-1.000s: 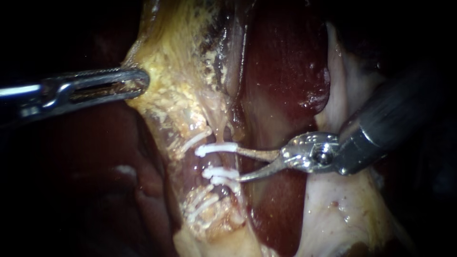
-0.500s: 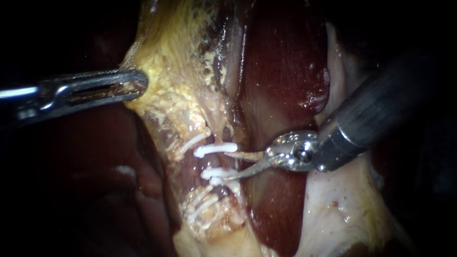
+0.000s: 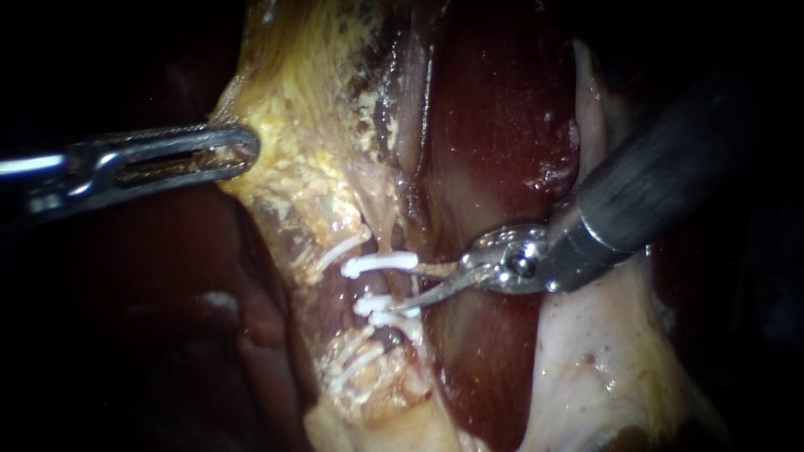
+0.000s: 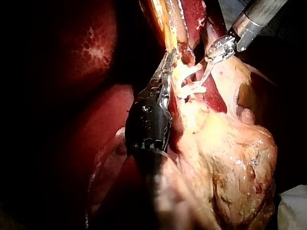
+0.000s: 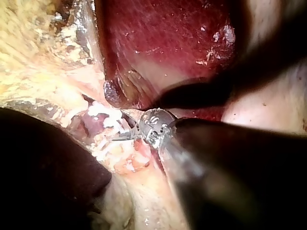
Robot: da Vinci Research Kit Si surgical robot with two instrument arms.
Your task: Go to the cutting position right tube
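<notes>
Your right instrument (image 3: 408, 288): end effector blades apart, astride the tube (image 3: 383, 285) btwn upper clip (image 3: 381, 264) & lower clips (image 3: 381, 307). Left instrument (image 3: 247, 147): end effector clamped on yellow tissue (image 3: 293, 155).

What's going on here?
The left instrument grips the yellow tissue and holds it out to the side. The right instrument, blades open, has its tips at the clipped tube, in the gap between the upper clip and the lower clips. The tube looks uncut.
</notes>
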